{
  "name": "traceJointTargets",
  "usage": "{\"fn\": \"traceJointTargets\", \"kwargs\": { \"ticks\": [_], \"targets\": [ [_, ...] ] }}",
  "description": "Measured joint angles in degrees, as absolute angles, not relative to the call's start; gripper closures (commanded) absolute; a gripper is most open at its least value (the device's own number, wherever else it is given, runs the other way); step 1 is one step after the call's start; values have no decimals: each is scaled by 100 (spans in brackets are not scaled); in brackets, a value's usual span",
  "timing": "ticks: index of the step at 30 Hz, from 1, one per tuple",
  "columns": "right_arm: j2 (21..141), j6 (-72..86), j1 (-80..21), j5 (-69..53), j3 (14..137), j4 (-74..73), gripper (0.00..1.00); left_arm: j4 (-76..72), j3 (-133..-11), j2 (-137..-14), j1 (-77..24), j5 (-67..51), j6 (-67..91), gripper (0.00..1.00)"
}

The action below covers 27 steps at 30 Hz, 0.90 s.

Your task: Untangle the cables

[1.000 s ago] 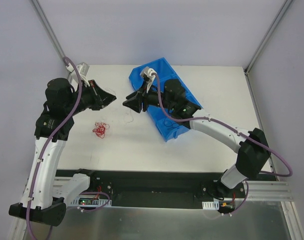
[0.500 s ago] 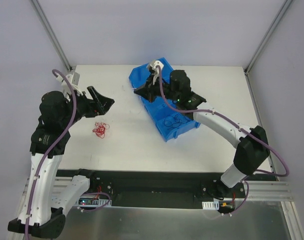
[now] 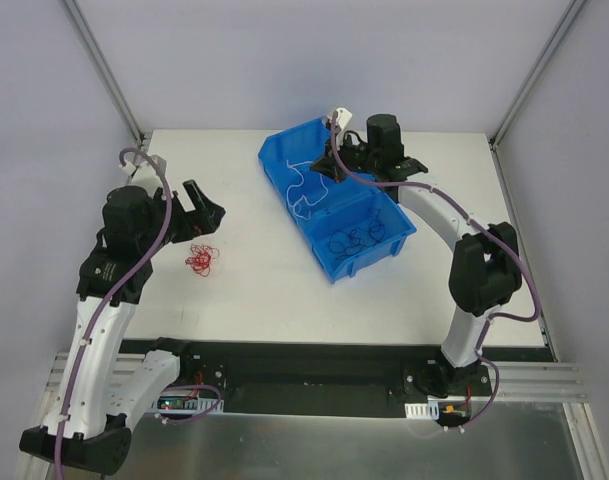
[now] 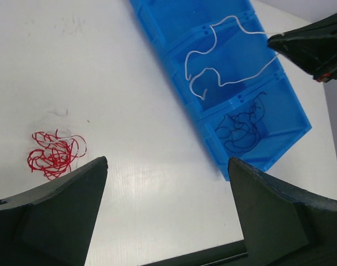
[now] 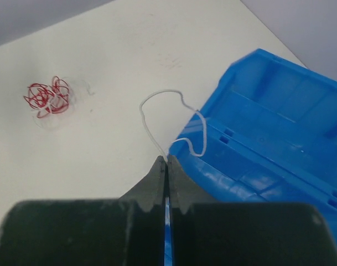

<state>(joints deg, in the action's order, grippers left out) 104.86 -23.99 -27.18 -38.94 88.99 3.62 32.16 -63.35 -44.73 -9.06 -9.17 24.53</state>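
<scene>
The white cable point(image 5: 169, 118) is pinched partway along in my right gripper point(image 5: 166, 159), which is shut on it above the back rim of the blue bin point(image 3: 284, 150). The rest of it trails into the bin's far compartment point(image 3: 302, 190) point(image 4: 223, 61). The black cable point(image 3: 354, 240) point(image 4: 243, 128) lies curled in the bin's near compartment. The red cable point(image 3: 201, 260) point(image 4: 55, 154) point(image 5: 46, 98) sits in a loose tangle on the white table. My left gripper point(image 3: 204, 203) point(image 4: 168, 162) hovers just behind and above the red tangle, jaws wide open and holding nothing.
The blue bin point(image 4: 157, 22) point(image 5: 279, 111) lies diagonally across the middle-back of the table and has divided compartments. My right gripper point(image 3: 326, 166) point(image 4: 312, 47) reaches over the bin from the back right. Metal frame posts stand at the back corners.
My left gripper opened, let go and drew back to the left. My right gripper shut on the white cable and carried it back and right over the bin.
</scene>
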Motion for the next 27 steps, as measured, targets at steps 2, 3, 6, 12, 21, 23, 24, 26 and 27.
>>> {"fn": "traceJointTargets", "kwargs": {
  "ticks": [2,3,6,12,21,23,24,26,27],
  "targets": [
    [10479,-2703,-2604,-3874,8829,228,100,3229,-6254,-4639,-906,-840,2394,11],
    [10473,-2851,-2558,-3837,8777,204,100,3227,-6222,-4705,-906,-823,2355,11],
    [10420,-3347,-2410,-3632,8525,-84,99,3203,-6132,-4853,-906,-679,2292,11],
    [10420,-4021,-2246,-3028,8388,-773,96,3153,-5833,-5352,-906,-403,2268,14],
    [10582,-3970,-2276,-2244,8670,-1142,49,3153,-5522,-6510,-727,311,2115,16],
    [10582,-3879,-2353,-2071,8713,-1125,45,3133,-5522,-6726,-609,440,2056,23],
    [10582,-3826,-2425,-1959,8720,-1096,43,3116,-5522,-6842,-541,484,2023,27],
    [10582,-3765,-2630,-1719,8722,-1072,40,3072,-5527,-7050,-399,495,1975,32],
    [10582,-3726,-2777,-1616,8720,-1057,38,3061,-5535,-7161,-316,467,1946,36]
  ]
}}
